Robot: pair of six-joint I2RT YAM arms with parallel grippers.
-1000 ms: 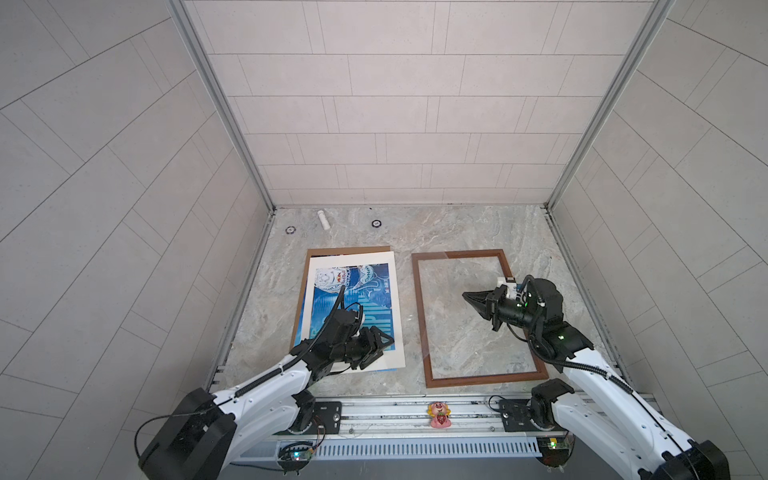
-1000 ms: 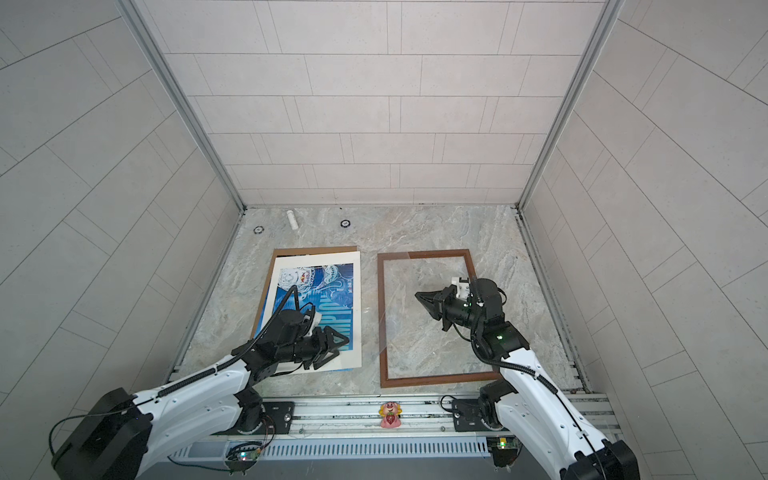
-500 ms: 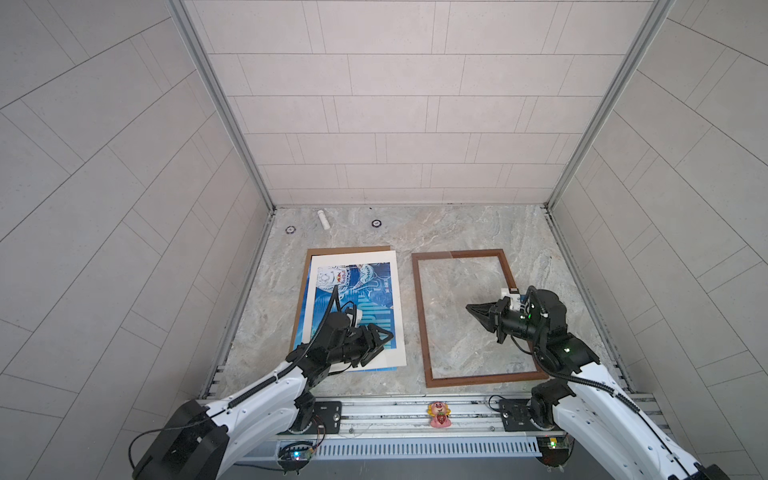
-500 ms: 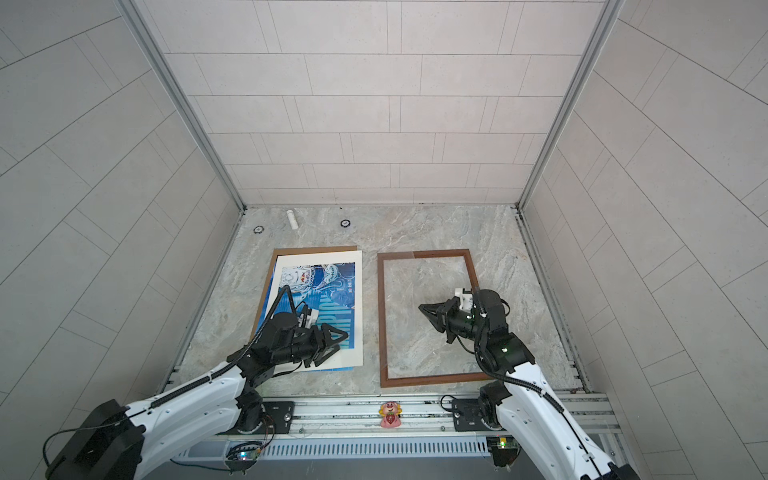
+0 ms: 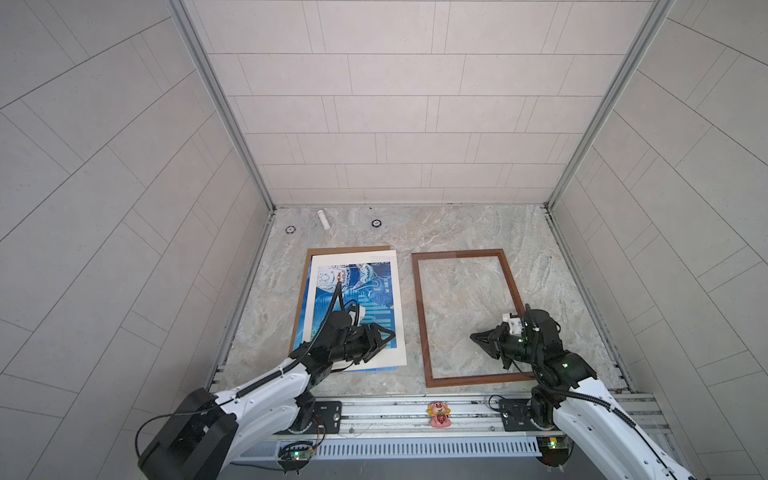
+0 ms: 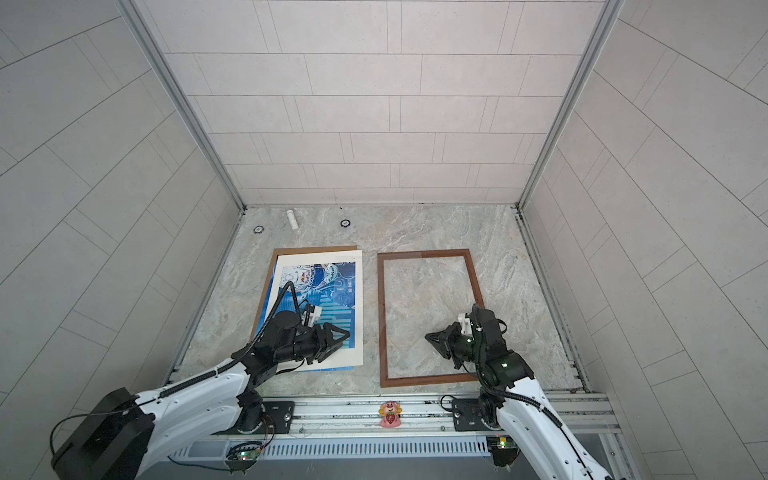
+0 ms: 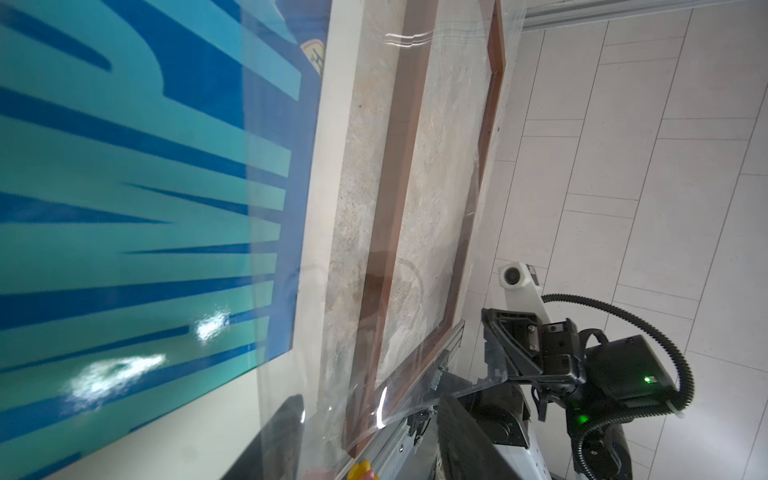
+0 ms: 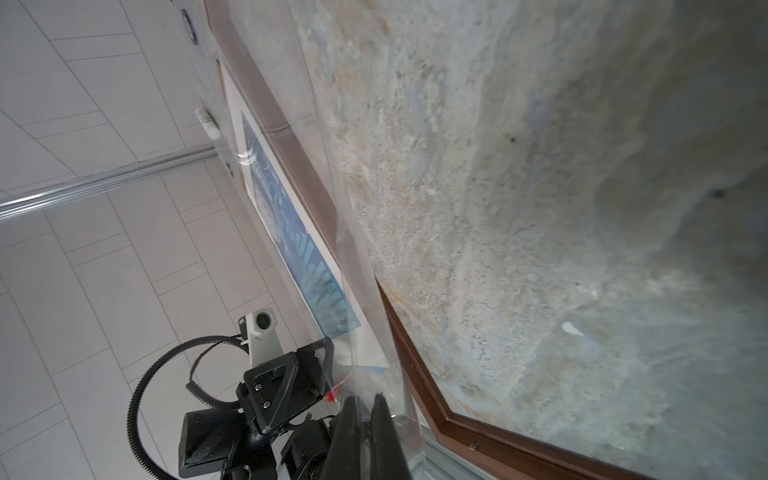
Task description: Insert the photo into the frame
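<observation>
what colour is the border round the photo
Cream; the photo shows it best in a top view.

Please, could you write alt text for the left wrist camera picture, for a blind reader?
The photo, blue with teal lettering and a cream border, fills much of the view. Beside it on the marble table lies the brown frame, with the right arm near it.

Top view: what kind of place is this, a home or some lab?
Probably a robot test cell, not a home: a left arm and right arm bolted to a metal rail, with tile-patterned walls boxing in a marble-look tabletop.
</observation>
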